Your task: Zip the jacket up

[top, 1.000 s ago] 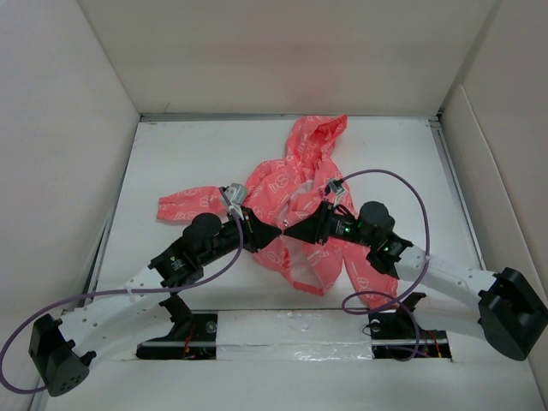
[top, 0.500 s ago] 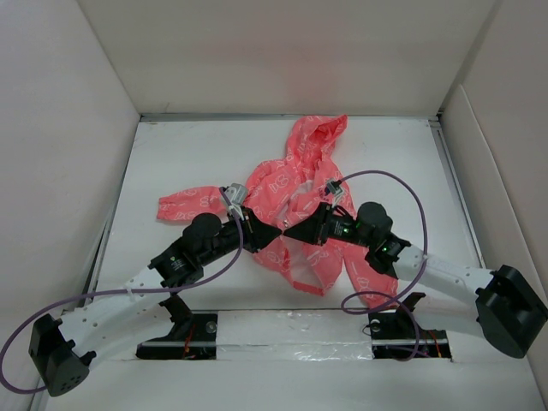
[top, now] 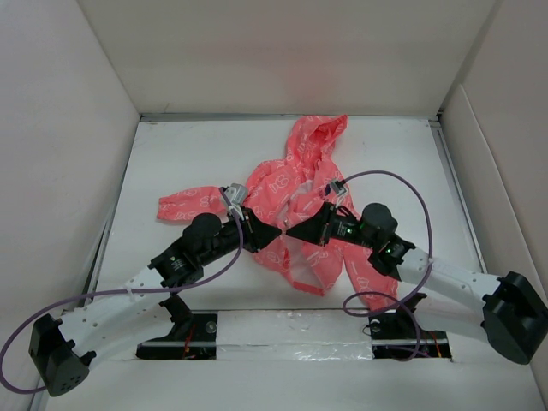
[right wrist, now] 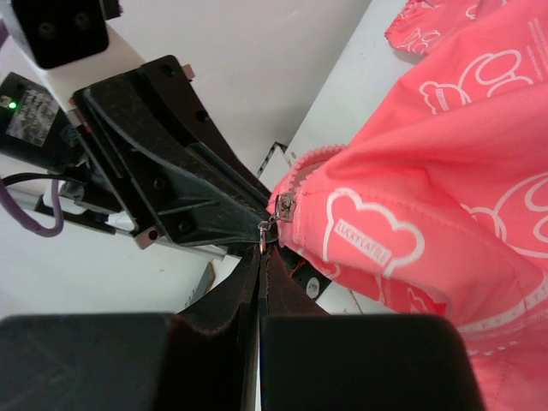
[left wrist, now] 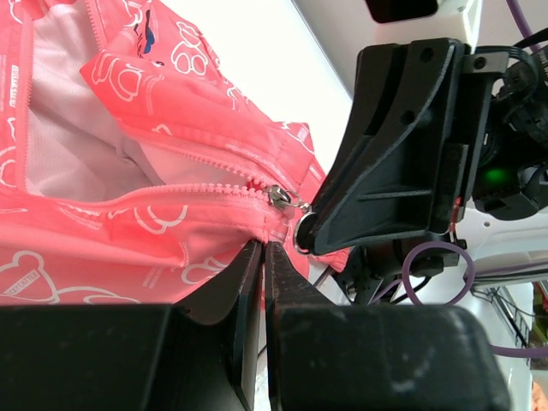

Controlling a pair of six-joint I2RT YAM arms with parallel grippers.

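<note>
Both hands are clamped shut and meet tip to tip low on the garment. The left gripper (top: pixel 276 233) nips the bottom hem just beside the zip's foot. The right gripper (top: pixel 289 232) is closed, as far as its wrist view lets me judge, on the pull tab (right wrist: pixel 266 233). On the table (top: pixel 171 154) the jacket (top: pixel 295 175) lies near the middle, hood (top: pixel 321 130) toward the far wall, front open with white lining (left wrist: pixel 77 154) showing. I assess the fabric as thin, light and limp. It will likely bunch ahead of the slider unless the hem is kept taut, so the correct holds are hem below and tab above. Each arm reaches in low from the near edge, elbow outward, the forearms converging in a shallow V. Both rows of the zip (left wrist: pixel 205 190) enter the slider (left wrist: pixel 278 196), which sits at the very bottom, and they part directly above it.
</note>
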